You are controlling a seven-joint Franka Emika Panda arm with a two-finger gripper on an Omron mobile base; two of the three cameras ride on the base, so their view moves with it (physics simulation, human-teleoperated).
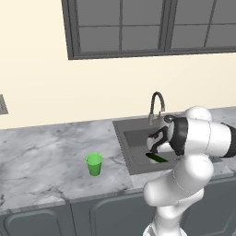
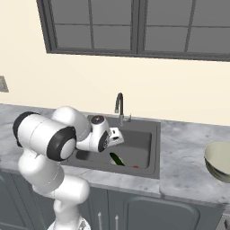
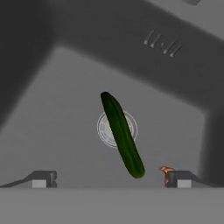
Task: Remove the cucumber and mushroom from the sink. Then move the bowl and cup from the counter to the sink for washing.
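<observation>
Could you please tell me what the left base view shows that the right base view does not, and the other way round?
The left base view alone has the cup, standing upright on the counter to the left of the sink. The right base view alone has the bowl on the counter to the right of the sink, and the mushroom, a small spot on the sink floor. Both share the cucumber lying in the sink, the faucet, the window and the arm reaching over the basin.

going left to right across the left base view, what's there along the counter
cup on the counter → sink, with the cucumber lying in it below the open end effector
</observation>
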